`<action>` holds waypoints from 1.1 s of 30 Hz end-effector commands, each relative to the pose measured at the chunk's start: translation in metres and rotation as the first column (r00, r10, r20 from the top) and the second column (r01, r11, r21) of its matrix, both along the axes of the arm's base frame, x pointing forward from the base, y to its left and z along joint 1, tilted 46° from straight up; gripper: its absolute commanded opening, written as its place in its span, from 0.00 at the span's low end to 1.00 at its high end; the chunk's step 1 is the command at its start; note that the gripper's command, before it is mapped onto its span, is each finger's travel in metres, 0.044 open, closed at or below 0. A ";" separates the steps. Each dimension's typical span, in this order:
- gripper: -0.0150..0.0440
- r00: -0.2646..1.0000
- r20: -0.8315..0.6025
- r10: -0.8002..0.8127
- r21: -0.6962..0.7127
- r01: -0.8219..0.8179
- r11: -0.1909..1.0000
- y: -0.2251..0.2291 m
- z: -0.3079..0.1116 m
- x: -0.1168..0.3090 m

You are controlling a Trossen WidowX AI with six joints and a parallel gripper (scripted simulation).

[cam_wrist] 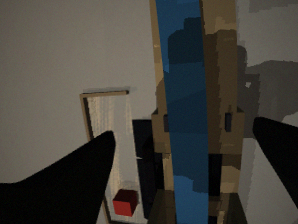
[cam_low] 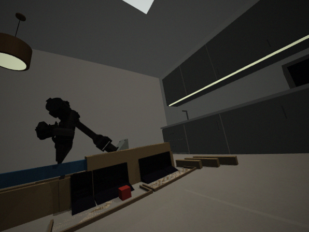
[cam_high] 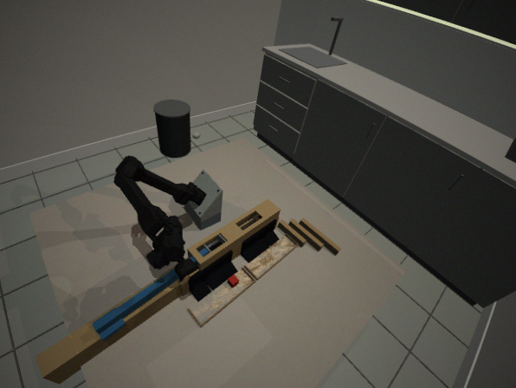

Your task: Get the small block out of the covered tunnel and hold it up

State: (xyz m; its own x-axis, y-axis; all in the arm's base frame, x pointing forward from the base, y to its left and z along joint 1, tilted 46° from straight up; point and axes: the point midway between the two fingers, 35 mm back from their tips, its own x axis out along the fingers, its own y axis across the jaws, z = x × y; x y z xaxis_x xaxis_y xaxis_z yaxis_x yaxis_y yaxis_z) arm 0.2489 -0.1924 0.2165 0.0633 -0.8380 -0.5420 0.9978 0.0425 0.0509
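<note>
A kitchen: in the view from above, a long counter [cam_high: 390, 104] [cam_low: 233, 106] runs from twelve to three o'clock over dark cupboards [cam_high: 403, 169] [cam_low: 254, 134]. A sink [cam_high: 312, 56] and tap [cam_high: 335, 36] [cam_low: 186, 114] sit toward one o'clock.

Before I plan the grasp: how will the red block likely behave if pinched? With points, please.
The red block [cam_high: 233, 281] [cam_low: 125, 192] [cam_wrist: 125, 202] looks rigid, with crisp edges. Its squat, cube-like shape suggests it would slide rather than roll. Being small, it is probably light.

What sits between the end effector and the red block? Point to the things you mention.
In the wrist view, left of the blue handle [cam_high: 138, 299] [cam_low: 41, 171] [cam_wrist: 187, 100]: black flaps [cam_high: 216, 274] [cam_low: 110, 184] [cam_wrist: 145, 175] lie between handle and block [cam_high: 233, 281] [cam_low: 125, 192] [cam_wrist: 125, 202].
</note>
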 end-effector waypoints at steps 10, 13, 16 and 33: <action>1.00 1.000 0.004 -0.010 -0.007 0.010 1.000 -0.008 -0.010 -0.003; 1.00 1.000 0.004 -0.010 -0.007 0.010 1.000 -0.011 -0.013 -0.004; 1.00 1.000 0.004 -0.010 -0.008 0.010 1.000 -0.015 -0.017 -0.004; 0.64 1.000 0.010 -0.014 -0.014 0.014 1.000 -0.022 -0.020 -0.005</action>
